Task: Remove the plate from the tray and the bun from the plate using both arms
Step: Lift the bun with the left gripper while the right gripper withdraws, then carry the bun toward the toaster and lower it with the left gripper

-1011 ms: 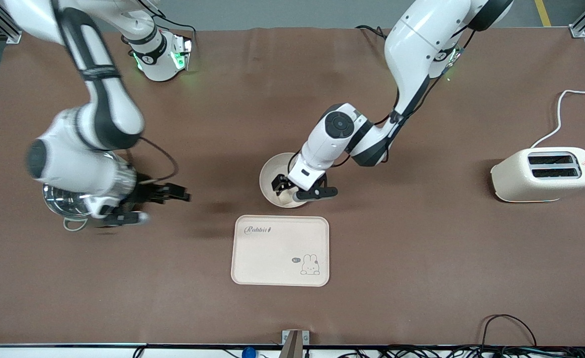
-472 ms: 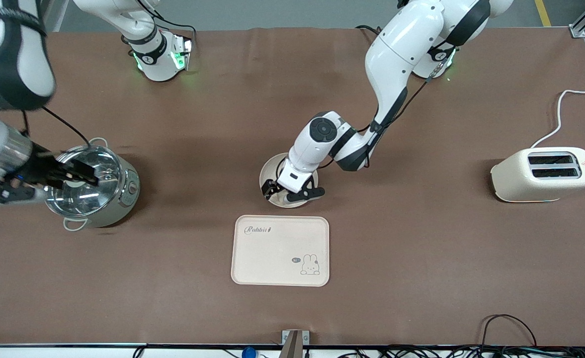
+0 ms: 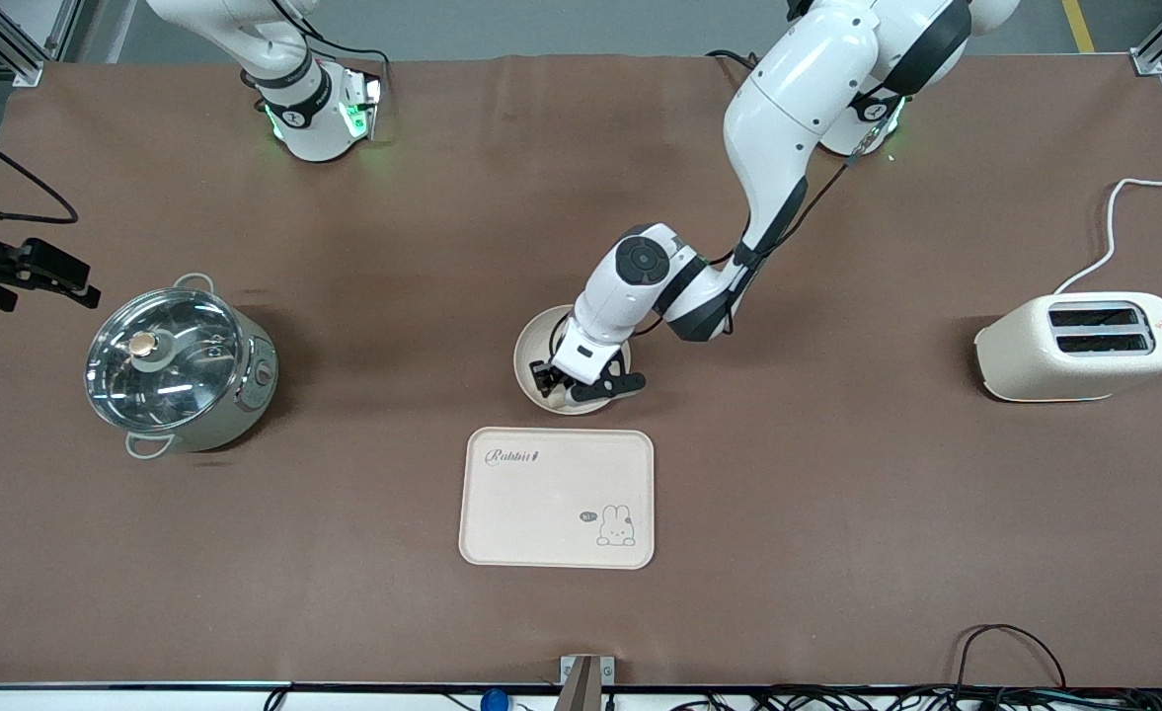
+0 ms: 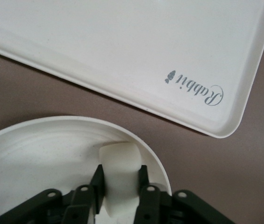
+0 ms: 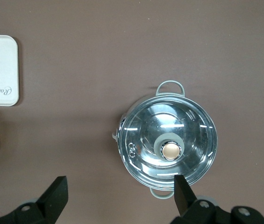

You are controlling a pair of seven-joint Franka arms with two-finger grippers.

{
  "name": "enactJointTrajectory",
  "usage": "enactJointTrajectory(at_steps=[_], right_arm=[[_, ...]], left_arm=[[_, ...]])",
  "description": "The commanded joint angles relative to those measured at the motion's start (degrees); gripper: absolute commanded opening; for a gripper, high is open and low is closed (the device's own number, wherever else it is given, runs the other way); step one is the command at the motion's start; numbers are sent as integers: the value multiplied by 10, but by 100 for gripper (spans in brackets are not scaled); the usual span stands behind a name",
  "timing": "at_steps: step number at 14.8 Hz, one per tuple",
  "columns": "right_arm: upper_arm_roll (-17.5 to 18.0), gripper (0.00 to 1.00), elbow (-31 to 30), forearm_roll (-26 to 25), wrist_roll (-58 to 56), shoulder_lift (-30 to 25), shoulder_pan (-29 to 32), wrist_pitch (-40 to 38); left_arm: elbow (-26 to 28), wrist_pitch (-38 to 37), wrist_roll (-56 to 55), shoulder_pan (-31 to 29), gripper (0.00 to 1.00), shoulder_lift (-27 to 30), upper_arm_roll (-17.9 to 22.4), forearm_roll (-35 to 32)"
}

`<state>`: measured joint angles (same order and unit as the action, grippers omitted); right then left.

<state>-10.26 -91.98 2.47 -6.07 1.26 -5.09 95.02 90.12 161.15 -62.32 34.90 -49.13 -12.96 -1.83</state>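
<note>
Left wrist view, item one: left gripper [image 4: 118, 186], fingers [image 4: 97, 183] drawn in against both flanks of the bun [image 4: 118, 173]; the pinch looks made, with the fingertips in view on either side, though its firmness is a judgement.

Bun: small pale cream lump, matte, soft-looking, rounded on top, slab-sided where pinched. It sits in the plate [image 4: 38, 154], close against the raised rim on the side nearest the tray [image 4: 122, 42].

Plate [image 3: 533, 344]: round, shallow, faint concentric rings, dull glaze. It stands on the brown table mat [image 3: 837, 513] just beside the tray, farther from the front camera, apart from it.

Tray [image 3: 557, 498]: cream, rounded corners, low lip, "Rabbit" script and bunny drawing; nothing on it.

Handling advice: lift straight up so the bun clears the rim without dragging the light plate; squeeze gently, as the bun probably dents.

Right gripper [image 5: 117, 196]: jaws spread wide, holding nothing, raised above the table beside the lidded pale green-grey pot [image 5: 168, 145], at the right arm's end; waiting.

Toaster [image 3: 1082, 346]: cream, glossy, two slots, at the left arm's end.
</note>
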Motion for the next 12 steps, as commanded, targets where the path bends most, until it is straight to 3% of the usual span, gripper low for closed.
enactJointTrajectory(at_steps=[1, 2, 4, 7, 9, 12], right_arm=[[0, 100, 22, -5, -5, 8, -1, -16], [0, 100, 22, -4, -6, 8, 1, -21], [0, 100, 25, -4, -6, 8, 2, -28], [0, 100, 25, -4, -6, 8, 3, -33], [1, 100, 42, -4, -9, 8, 2, -34], [0, 100, 53, -4, -10, 8, 4, -51]], left_arm=[[10, -7, -10, -4, 0, 12, 7, -22], [11, -46, -9, -12, 0, 31, 7, -26], [-5, -218, 23, -38, 0, 94, 6, -67], [2, -372, 187, -128, 0, 181, -2, -77], [15, -419, 325, -204, 0, 215, -2, -75], [59, -411, 500, -327, 1, 230, -5, -73]])
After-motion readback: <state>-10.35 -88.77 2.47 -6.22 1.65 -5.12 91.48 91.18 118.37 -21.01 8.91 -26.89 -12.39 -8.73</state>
